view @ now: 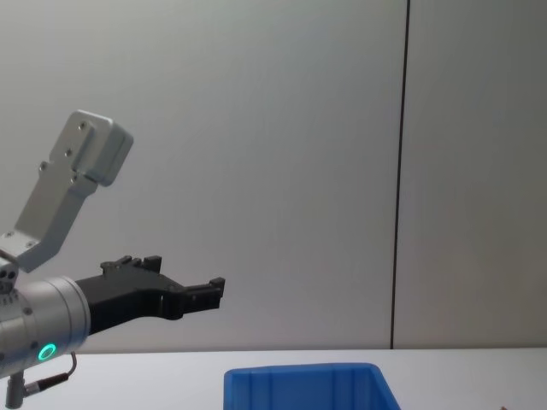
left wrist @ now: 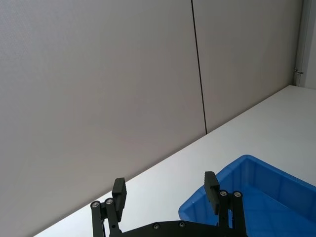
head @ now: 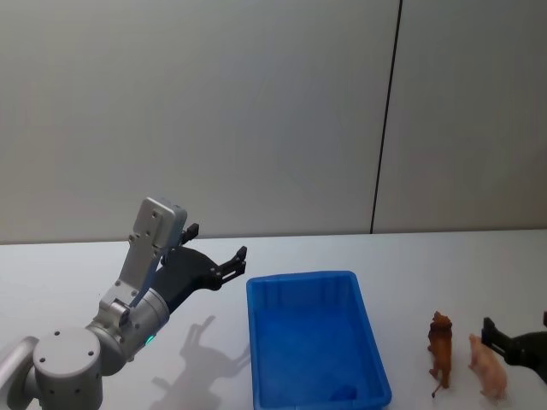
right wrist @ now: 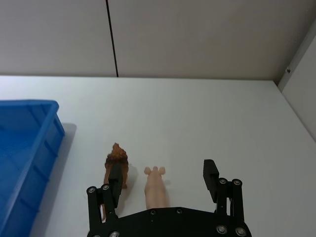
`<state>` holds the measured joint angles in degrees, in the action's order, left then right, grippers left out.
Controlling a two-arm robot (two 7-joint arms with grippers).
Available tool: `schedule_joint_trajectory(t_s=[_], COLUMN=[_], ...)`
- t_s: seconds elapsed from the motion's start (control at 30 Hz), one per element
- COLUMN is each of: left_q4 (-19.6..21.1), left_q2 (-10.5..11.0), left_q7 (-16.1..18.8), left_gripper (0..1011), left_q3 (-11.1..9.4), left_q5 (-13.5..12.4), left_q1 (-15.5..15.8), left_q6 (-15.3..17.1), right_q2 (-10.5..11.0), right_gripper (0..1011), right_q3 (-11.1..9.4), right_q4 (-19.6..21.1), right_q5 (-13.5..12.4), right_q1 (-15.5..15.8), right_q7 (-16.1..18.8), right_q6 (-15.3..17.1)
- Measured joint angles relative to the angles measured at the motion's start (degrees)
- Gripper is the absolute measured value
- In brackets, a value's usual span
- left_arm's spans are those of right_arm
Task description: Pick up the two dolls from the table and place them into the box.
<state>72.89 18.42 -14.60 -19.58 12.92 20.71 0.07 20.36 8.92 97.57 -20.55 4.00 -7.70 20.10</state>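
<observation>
Head view is showing nothing placed yet: lion doll [head: 440, 346] and pig doll [head: 489, 367] are standing on the table [head: 393, 252] beside the empty box [head: 299, 279], right gripper [right wrist: 163, 170] is hovering spread-fingered at the pig doll, and left gripper [head: 217, 242] is idling released.

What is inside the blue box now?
Nothing: the floor of the box shows bare blue; only a strip behind its near rim is hidden. The lion doll and pig doll stand outside on the table.

The left arm [head: 128, 312] is raised and reaches forward; the left gripper [head: 217, 243] hangs in the air, spread wide apart. The right gripper [right wrist: 163, 170] sits low; it too gapes wide.
</observation>
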Motion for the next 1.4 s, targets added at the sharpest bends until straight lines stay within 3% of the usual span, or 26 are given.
schedule_joint_trajectory(t_s=[0.53,1.0,1.4], left_q4=[0.0,0.0,0.0], left_q2=[0.0,0.0,0.0], left_q7=[0.0,0.0,0.0], left_gripper=[1001,1001,1001], left_q3=[0.0,0.0,0.0], left_q5=[0.0,0.0,0.0], left_q1=[0.0,0.0,0.0], left_q6=[0.0,0.0,0.0], right_q2=[0.8,0.0,-0.5], right_gripper=[1001,1001,994], right_q3=[-0.6,-0.2,0.2], right_q4=[-7.5,-15.0,-19.0], right_q5=[2.1,3.9,4.6], right_q1=[-2.3,-5.4,-6.7], right_q7=[5.6,10.1,12.8], right_q6=[0.5,-0.2,-1.1])
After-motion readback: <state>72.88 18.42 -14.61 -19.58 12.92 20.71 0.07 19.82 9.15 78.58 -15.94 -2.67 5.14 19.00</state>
